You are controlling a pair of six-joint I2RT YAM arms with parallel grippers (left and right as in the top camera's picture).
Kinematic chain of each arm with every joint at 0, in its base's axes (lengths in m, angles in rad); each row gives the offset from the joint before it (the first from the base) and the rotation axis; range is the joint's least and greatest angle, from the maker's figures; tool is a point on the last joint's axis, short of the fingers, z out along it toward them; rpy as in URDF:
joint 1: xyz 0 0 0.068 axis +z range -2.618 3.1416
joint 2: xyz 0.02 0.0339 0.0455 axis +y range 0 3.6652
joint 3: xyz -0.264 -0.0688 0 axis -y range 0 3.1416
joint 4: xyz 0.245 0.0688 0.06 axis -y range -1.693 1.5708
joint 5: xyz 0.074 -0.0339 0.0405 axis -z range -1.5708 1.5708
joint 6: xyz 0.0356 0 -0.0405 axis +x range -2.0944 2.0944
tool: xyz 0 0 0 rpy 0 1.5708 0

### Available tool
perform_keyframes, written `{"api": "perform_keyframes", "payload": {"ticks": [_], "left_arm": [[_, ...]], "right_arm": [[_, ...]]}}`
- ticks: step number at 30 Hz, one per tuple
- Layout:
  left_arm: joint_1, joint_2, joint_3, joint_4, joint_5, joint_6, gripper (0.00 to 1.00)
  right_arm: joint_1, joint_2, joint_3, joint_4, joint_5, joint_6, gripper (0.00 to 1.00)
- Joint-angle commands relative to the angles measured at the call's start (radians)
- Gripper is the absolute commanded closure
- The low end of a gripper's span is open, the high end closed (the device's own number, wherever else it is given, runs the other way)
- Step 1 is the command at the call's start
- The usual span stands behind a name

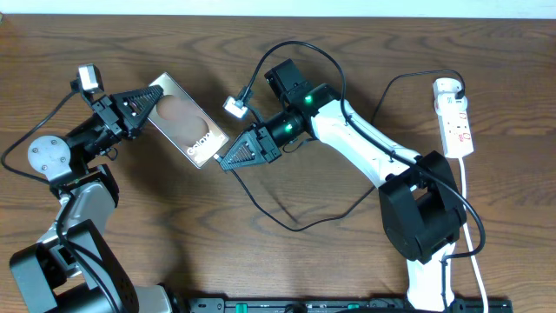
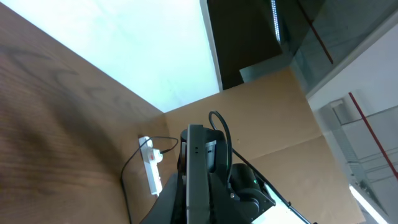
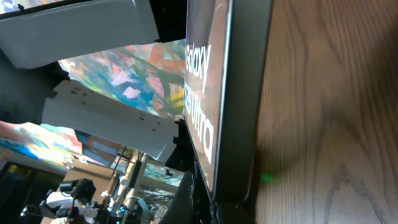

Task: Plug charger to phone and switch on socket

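The brown phone (image 1: 184,122) with white lettering is held slanted above the table, left of centre. My left gripper (image 1: 153,100) is shut on its upper-left end; in the left wrist view the phone (image 2: 196,163) shows edge-on between the fingers. My right gripper (image 1: 224,161) is shut at the phone's lower-right end, holding the charger plug. The thin black charger cable (image 1: 294,226) runs from under this gripper, loops across the table and goes to the white socket (image 1: 456,117) at the far right. In the right wrist view the phone (image 3: 208,93) fills only the middle of the frame and the plug tip is hidden.
The socket also shows in the left wrist view (image 2: 151,169), far off beyond the phone. The right arm's white link (image 1: 365,143) crosses the table's middle. A small white camera (image 1: 234,106) sits above the right gripper. Both arm bases stand at the front edge.
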Motion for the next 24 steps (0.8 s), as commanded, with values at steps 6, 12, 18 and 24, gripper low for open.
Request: {"api": "perform_keyframes", "payload": {"ticks": [6, 12, 18, 24], "left_arm": [[-0.009, -0.019, 0.015, 0.034, 0.047, 0.001, 0.93], [-0.009, -0.019, 0.015, 0.06, 0.06, 0.0, 0.93], [-0.009, -0.019, 0.015, 0.061, 0.058, 0.0, 0.93], [-0.032, -0.019, 0.015, 0.061, 0.04, 0.0, 0.93]], "right_arm": [[-0.018, 0.0, 0.005, 0.013, -0.018, 0.016, 0.99], [-0.029, 0.0, 0.005, 0.013, -0.018, 0.015, 0.99], [-0.029, 0.0, 0.005, 0.014, -0.018, 0.015, 0.99], [-0.029, 0.0, 0.005, 0.045, -0.018, 0.037, 0.99]]}}
